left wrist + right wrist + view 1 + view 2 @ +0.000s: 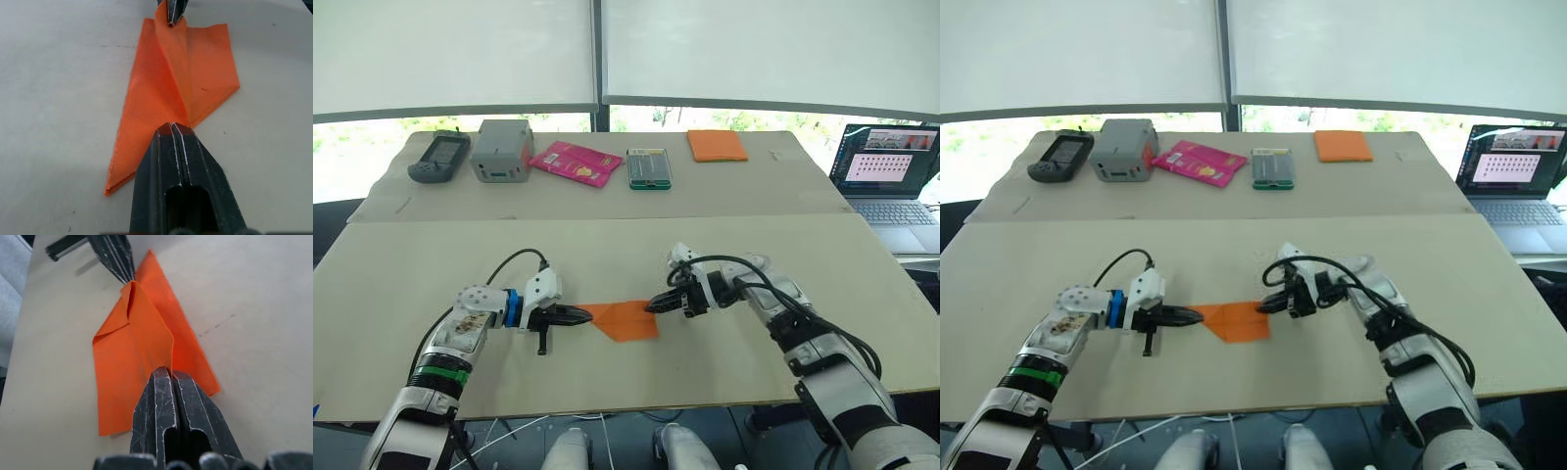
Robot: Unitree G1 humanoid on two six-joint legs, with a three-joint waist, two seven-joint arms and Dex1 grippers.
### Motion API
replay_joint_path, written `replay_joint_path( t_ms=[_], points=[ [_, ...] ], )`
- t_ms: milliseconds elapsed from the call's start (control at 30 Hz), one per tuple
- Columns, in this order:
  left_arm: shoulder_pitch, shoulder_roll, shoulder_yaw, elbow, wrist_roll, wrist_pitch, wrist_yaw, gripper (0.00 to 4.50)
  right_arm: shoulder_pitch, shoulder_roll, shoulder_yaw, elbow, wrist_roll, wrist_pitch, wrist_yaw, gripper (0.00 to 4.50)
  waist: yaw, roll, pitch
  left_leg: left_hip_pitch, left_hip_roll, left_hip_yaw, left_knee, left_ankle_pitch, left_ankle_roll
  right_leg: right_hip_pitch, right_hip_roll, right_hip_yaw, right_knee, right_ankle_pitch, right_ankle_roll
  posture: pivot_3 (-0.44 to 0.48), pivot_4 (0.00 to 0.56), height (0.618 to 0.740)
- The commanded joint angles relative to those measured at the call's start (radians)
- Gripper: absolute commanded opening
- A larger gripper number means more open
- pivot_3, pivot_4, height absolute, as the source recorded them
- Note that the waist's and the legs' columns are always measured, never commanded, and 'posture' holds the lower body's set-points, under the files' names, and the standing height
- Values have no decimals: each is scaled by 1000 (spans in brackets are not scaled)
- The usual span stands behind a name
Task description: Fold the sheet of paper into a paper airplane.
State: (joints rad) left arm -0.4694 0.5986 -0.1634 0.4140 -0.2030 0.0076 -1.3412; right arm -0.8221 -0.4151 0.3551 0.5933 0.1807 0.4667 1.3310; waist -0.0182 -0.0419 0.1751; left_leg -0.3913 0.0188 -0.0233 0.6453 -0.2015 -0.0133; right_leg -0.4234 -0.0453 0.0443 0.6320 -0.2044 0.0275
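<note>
Left eye view: left claw (585,314) and right claw (653,305) pinch opposite ends of the paper airplane (625,320) (bare table (636,255) around).

Both arms reach inward, low over the surface (411,284), tips facing each other. L pincer (585,314) clamped tight on the left tip of the paper airplane (625,320); R pincer (653,305) pinched on its right end.

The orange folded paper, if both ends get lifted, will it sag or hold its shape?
The sheet of paper looks thin, so probably light and floppy. Its raised centre crease, pinched by the left end effector and right end effector, likely stiffens it lengthwise.
</note>
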Motion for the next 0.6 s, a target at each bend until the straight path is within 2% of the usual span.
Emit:
replay_joint_path(
  t_ms=[33,333,400,533,600],
  points=[
    [22,15,11,-13,13,8,22,0,-31,12,-7,52,-29,-4,-7,42,-1,0,0,0,0,0,0,0,0,0,0,0,0,0,0,0,150,740],
    [23,28,49,-23,-1,6,45,0,-49,36,1,150,-88,-14,-40,42,-10,1,0,2,1,0,0,0,0,1,1,0,1,0,0,0,150,740],
    [26,27,82,-65,-55,58,43,0,-44,40,4,147,-95,-3,-43,42,-13,1,-1,2,1,0,0,0,0,1,1,0,1,0,0,0,150,740],
    [88,23,162,-264,-244,256,27,0,-17,35,13,123,-106,2,-49,42,-19,1,-1,1,1,-1,0,0,0,1,0,0,1,0,1,0,150,740],
    [102,19,183,-333,-293,318,46,0,-3,28,23,106,-113,5,-48,42,-18,1,-1,1,1,-1,0,0,0,1,0,0,1,-1,1,0,150,740]
  ],
)
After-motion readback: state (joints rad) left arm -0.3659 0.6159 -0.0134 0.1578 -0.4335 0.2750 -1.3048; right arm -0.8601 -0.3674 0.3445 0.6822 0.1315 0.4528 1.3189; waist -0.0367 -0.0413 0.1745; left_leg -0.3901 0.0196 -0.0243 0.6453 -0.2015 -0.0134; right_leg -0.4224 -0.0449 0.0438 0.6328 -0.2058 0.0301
